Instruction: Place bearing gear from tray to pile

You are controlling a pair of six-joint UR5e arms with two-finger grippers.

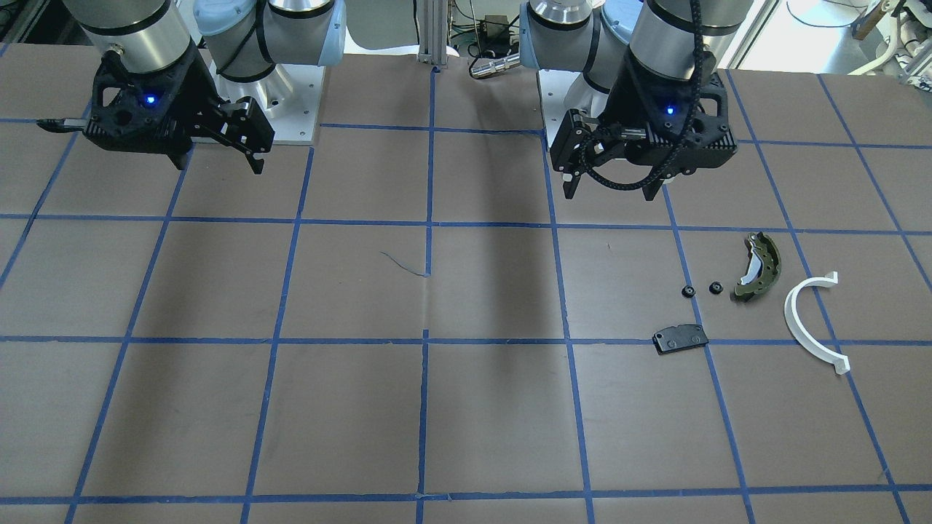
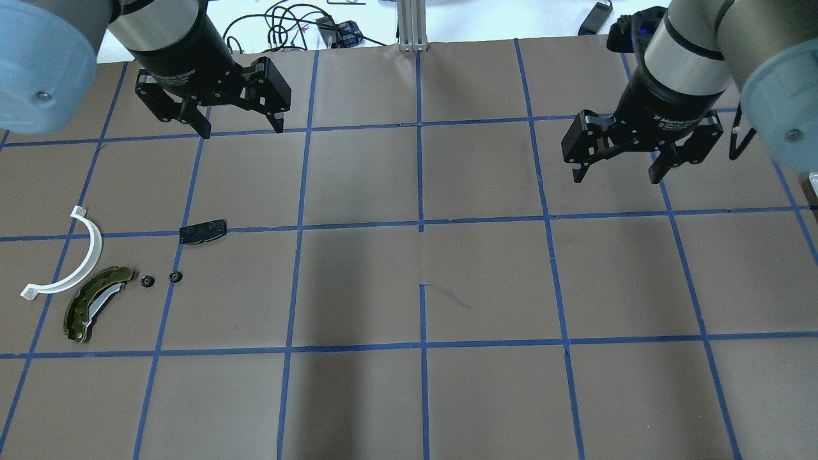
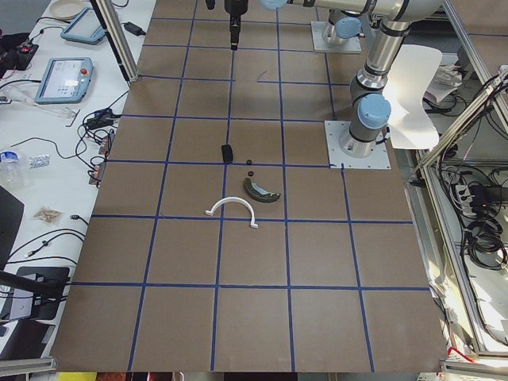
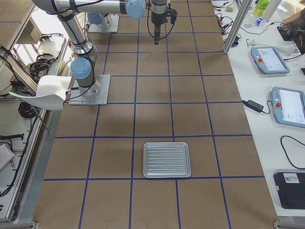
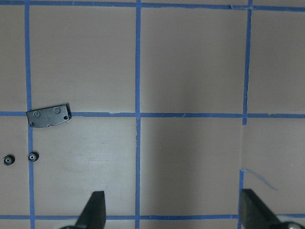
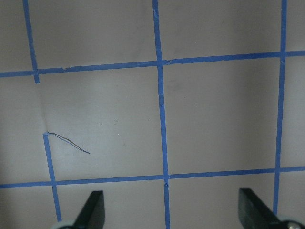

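Two small black bearing gears (image 2: 147,281) (image 2: 175,276) lie on the table in the pile, between an olive-green brake shoe (image 2: 96,302), a white half-ring (image 2: 70,259) and a flat black plate (image 2: 202,231). The silver tray (image 4: 167,159) shows only in the exterior right view and looks empty. My left gripper (image 2: 243,131) hangs open and empty above the table, beyond the plate. My right gripper (image 2: 615,177) hangs open and empty far to the right. The left wrist view shows the plate (image 5: 48,116) and both gears (image 5: 32,156).
The table is brown with a grid of blue tape lines. A loose strand of tape (image 2: 450,297) lies near its middle. Cables and a metal post (image 2: 412,25) stand past the far edge. Both arm bases (image 1: 291,109) are bolted at the robot's side.
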